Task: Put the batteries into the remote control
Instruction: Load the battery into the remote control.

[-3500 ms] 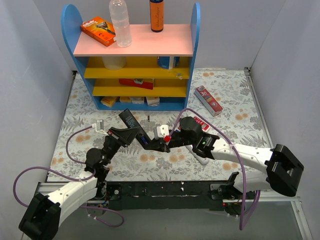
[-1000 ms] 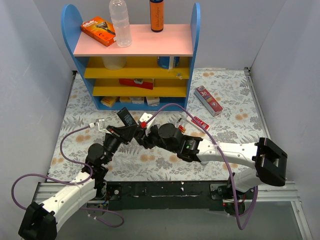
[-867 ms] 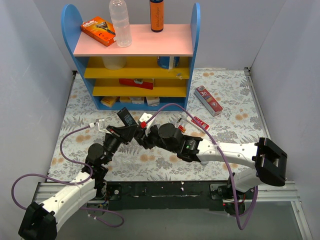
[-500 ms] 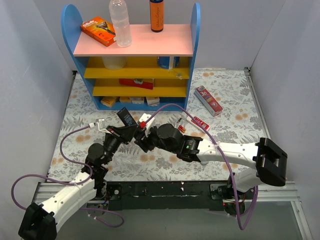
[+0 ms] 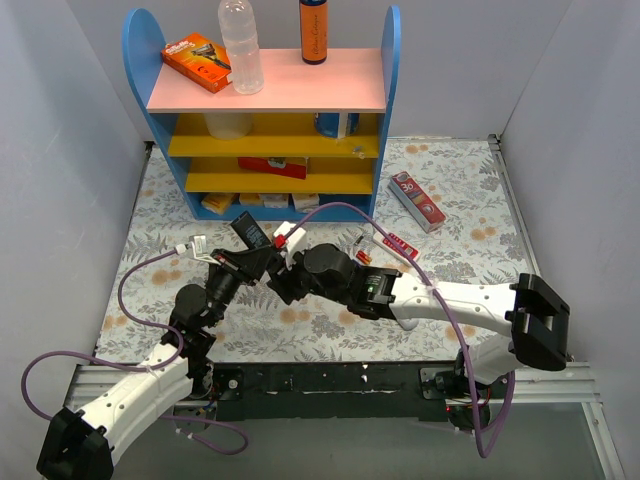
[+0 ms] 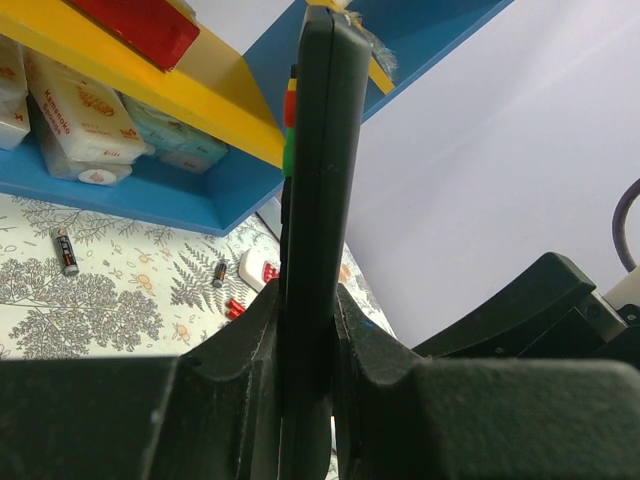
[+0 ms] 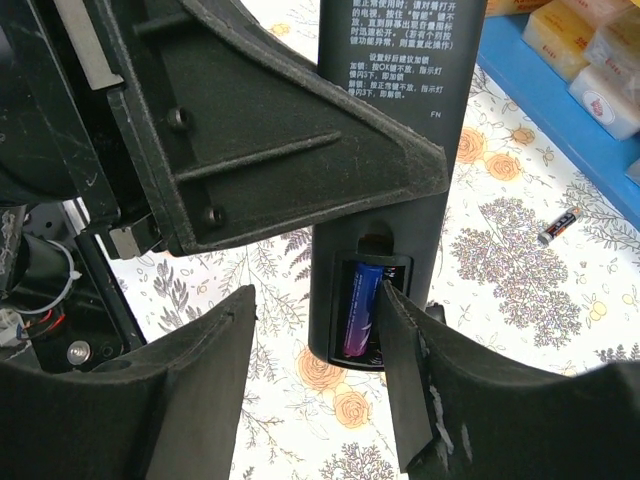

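Note:
My left gripper (image 5: 243, 264) is shut on the black remote control (image 5: 250, 232) and holds it upright above the mat. In the left wrist view the remote (image 6: 318, 150) stands edge-on between the jaws of the gripper (image 6: 308, 300). In the right wrist view the remote's back (image 7: 400, 120) faces me with its compartment open, and a dark blue battery (image 7: 358, 310) lies in it. My right gripper (image 7: 318, 360) is open, with its right finger (image 7: 405, 360) at the compartment's edge. Loose batteries lie on the mat (image 7: 560, 227), (image 6: 65, 250), (image 6: 219, 274).
A blue shelf unit (image 5: 265, 110) with boxes and bottles stands at the back. A long red-and-white box (image 5: 417, 200) lies to the right. A small white piece with red parts (image 6: 262, 272) lies on the flowered mat. Purple cables loop over both arms.
My right gripper has shifted a little left and up, closer to the remote's lower end. The left gripper still holds the remote, slightly lowered.

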### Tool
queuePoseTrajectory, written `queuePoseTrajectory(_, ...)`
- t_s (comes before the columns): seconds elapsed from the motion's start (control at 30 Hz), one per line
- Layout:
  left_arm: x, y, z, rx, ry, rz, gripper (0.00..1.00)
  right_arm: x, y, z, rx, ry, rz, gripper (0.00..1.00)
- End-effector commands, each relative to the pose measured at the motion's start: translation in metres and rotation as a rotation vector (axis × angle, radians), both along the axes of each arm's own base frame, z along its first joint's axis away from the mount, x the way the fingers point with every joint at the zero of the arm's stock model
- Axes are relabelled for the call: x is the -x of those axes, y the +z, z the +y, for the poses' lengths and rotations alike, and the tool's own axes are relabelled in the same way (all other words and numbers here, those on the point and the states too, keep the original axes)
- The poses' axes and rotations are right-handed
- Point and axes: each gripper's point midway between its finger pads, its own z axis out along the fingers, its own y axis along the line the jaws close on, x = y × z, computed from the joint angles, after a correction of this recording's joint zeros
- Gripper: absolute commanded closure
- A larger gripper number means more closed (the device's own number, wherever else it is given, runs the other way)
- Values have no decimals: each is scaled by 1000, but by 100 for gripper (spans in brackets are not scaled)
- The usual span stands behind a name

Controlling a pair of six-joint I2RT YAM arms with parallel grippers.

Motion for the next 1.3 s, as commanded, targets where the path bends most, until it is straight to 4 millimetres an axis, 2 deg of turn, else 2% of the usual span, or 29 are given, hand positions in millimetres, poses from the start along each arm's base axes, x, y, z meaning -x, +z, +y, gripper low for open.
queuePoseTrajectory(0.0, 7, 39, -2, 71, -28, -83, 100, -16, 8, -2, 3, -88, -17, 41)
queuePoseTrajectory(0.3, 8, 42, -5, 85, -48, -89, 100, -16, 13, 11, 2, -43, -45, 52)
queuePoseTrajectory(0.37, 12, 41, -10, 78, -82, -91, 100, -16, 15, 13, 1, -38, -51, 56)
queuePoseTrajectory(0.4, 12, 42, -10, 80, -82, -95, 100, -16, 14, 14, 2, -32, -49, 62)
queuePoseTrajectory(0.43, 12, 42, -10, 80, -84, -95, 100, -14, 16, 15, 0, -24, -50, 63)
queuePoseTrajectory(0.6, 13, 43, -12, 83, -98, -100, 100, -8, 11, 21, 10, 28, -40, 72)
queuePoseTrajectory(0.67, 14, 43, -13, 83, -104, -103, 100, -6, 9, 22, 16, 37, -34, 72)
queuePoseTrajectory(0.77, 16, 43, -12, 86, -105, -113, 100, -9, 7, 18, 26, 19, -34, 68)
queuePoseTrajectory(0.83, 14, 40, -10, 84, -87, -102, 100, -13, 12, 14, 23, -10, -47, 61)
queuePoseTrajectory(0.97, 9, 22, -2, 73, -33, -54, 100, -17, 29, 4, 23, -32, -82, 45)
queuePoseTrajectory(1.07, 4, 7, 6, 61, 18, -4, 100, -19, 39, -7, 27, -48, -95, 39)
queuePoseTrajectory(1.1, 3, -2, 8, 51, 30, 22, 100, -22, 41, -16, 37, -61, -93, 38)
queuePoseTrajectory(1.27, 3, -18, 14, 38, 57, 58, 100, -41, 33, -54, 106, -139, -85, 38)
